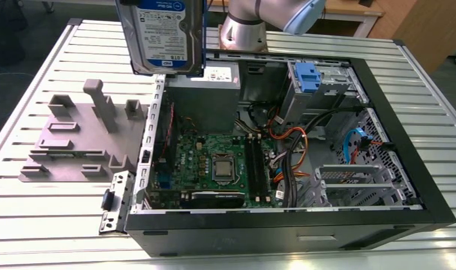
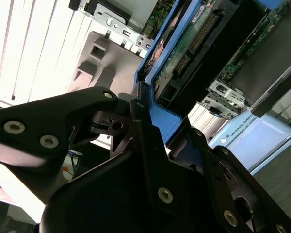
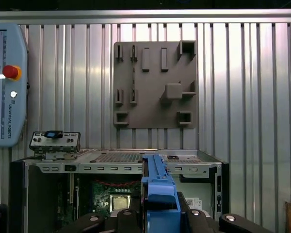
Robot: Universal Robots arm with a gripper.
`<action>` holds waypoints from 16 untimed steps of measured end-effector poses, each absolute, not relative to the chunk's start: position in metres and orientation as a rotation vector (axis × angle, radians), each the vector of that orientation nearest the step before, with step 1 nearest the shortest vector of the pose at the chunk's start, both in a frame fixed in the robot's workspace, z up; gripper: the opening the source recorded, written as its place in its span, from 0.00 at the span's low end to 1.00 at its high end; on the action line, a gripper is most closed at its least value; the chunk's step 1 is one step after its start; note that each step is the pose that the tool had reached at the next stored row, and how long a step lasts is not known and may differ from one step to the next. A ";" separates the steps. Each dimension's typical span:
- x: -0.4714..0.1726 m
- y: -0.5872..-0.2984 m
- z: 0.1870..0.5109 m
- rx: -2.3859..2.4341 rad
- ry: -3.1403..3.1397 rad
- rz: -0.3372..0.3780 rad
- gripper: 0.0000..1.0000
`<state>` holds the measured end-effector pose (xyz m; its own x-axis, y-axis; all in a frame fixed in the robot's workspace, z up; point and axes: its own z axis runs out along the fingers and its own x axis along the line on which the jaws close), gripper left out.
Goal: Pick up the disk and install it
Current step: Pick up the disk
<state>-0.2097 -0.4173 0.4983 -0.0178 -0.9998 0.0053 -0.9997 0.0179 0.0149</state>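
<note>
The disk (image 1: 160, 36), a silver drive with a white-and-blue label in a blue carrier, hangs upright in the air over the far edge of the open computer case (image 1: 408, 169), at the exterior view's left. In the second wrist view my gripper (image 2: 167, 128) is shut on the disk's blue carrier (image 2: 160, 114), black fingers (image 2: 145, 141) on either side, and the drive's circuit-board face (image 2: 184, 46) shows beyond. In the first wrist view the carrier's edge (image 3: 157, 191) rises from between the fingers (image 3: 196, 216), with the case (image 3: 203, 167) below it.
A grey slotted fixture (image 1: 77, 140) lies on the ribbed metal table (image 1: 32, 225) beside the case. Inside the case are the motherboard (image 1: 220, 163), the power-supply box (image 1: 209, 95), cables, and a blue bracket (image 1: 307, 76) in the drive cage. A teach pendant (image 3: 7, 82) lies on the table.
</note>
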 end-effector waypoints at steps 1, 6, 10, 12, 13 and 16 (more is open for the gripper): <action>-0.210 -0.418 0.498 2.192 -2.231 -0.011 0.36; -0.201 -0.420 0.498 2.191 -2.231 -0.011 0.36; -0.193 -0.420 0.498 2.191 -2.231 -0.011 0.36; -0.191 -0.421 0.497 2.192 -2.231 -0.011 0.36; -0.190 -0.421 0.497 2.192 -2.231 -0.011 0.36; -0.189 -0.425 0.497 2.191 -2.231 -0.011 0.36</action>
